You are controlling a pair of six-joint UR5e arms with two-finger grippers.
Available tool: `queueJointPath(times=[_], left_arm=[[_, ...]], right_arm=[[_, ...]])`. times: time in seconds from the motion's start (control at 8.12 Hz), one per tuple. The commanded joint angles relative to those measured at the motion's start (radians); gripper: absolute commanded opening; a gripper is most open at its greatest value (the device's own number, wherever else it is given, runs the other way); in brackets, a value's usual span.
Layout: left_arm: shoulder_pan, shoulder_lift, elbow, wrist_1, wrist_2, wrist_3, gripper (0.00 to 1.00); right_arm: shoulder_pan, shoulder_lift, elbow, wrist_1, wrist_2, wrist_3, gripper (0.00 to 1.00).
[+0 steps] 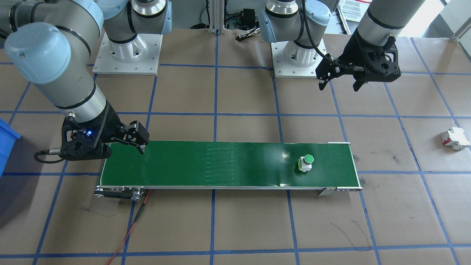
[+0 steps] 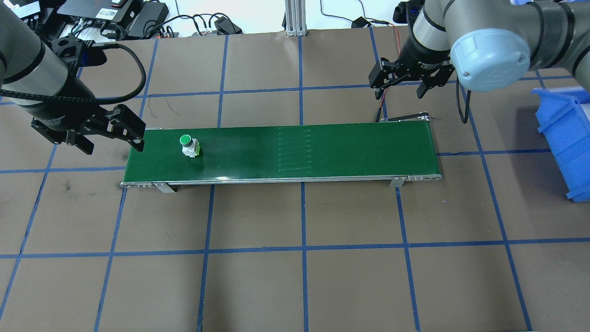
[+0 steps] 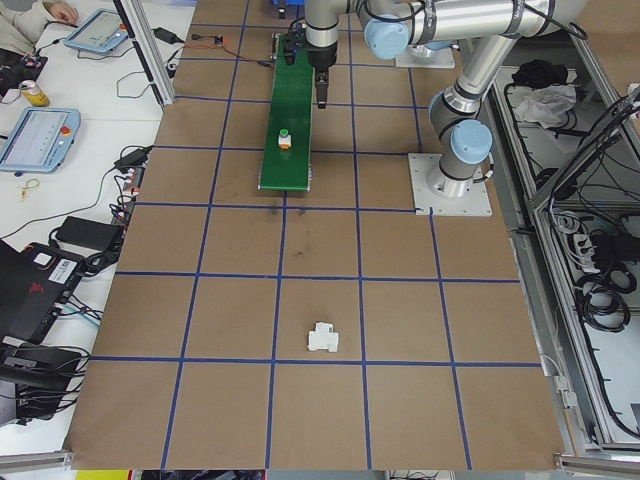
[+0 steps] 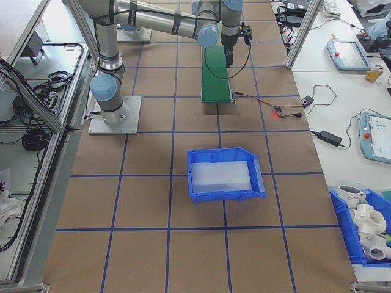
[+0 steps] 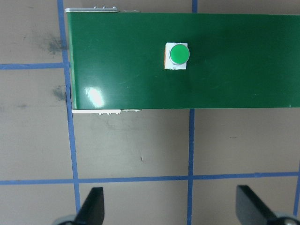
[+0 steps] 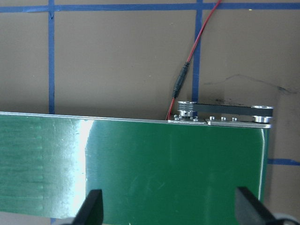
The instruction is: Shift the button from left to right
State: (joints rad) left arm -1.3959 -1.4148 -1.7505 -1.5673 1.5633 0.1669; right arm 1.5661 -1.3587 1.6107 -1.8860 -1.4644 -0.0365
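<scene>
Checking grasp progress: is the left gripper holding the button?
No, the left gripper is open beside the belt, while the button stands alone.

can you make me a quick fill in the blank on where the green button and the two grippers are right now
1. The small push-button with a round green cap stands on the long green ____ belt.
2. It sits near the belt's end closest to the robot's ____ gripper.
3. The fingers of both the left gripper and the right gripper are ____, holding nothing.
4. The white circuit breaker with red marks lies ____ the belt, on the brown table.

Missing words: conveyor; left; open; off
</scene>
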Motion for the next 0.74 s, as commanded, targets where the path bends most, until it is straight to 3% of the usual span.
queueJointPath(times=[0.0, 0.62], left_arm=[[-0.031, 0.043, 0.000, -0.025, 0.026, -0.010, 1.00], [-0.041, 0.046, -0.004, -0.017, 0.020, -0.010, 1.00]], right_arm=[[-0.001, 0.023, 0.093, -0.079, 0.113, -0.003, 1.00], [0.000, 0.021, 0.097, -0.096, 0.104, 0.003, 1.00]])
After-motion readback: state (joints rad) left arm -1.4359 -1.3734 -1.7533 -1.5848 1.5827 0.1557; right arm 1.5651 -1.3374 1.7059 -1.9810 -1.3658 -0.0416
